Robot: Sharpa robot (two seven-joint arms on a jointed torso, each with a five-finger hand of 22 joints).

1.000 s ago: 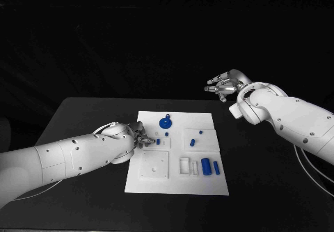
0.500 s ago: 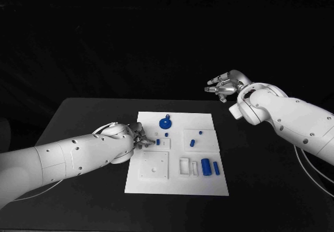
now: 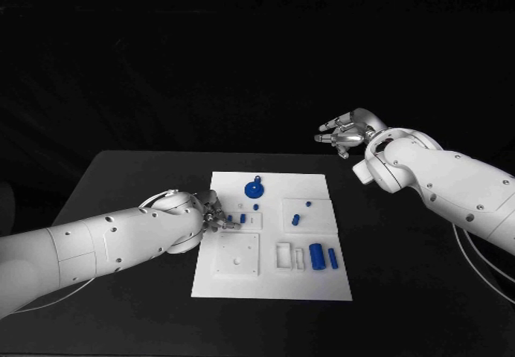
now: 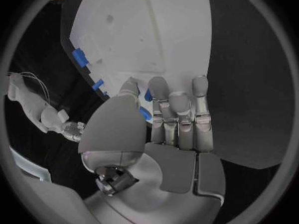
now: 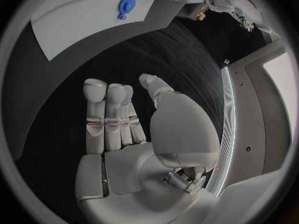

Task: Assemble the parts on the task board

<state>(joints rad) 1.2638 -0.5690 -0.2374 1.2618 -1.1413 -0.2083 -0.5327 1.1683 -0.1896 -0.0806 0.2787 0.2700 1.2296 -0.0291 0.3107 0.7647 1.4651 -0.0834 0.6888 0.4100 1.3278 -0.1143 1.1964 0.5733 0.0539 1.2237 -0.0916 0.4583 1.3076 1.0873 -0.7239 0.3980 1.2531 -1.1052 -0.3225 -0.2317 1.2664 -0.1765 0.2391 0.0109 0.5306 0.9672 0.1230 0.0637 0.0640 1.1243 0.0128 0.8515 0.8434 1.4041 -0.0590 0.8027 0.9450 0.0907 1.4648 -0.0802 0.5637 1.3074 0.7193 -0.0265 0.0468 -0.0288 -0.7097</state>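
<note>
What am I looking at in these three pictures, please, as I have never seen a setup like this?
It is a robot with two white arms ending in silver hands, at a black table. One picture looks down from its head; the round ones come from cameras behind each wrist. On the table lies a white task board with small blue parts: a round disc, a thick cylinder and slimmer pegs. The left hand is at the board's edge, its fingers near a small blue piece; whether it grips it I cannot tell. The right hand is off the board, holding nothing.
</note>
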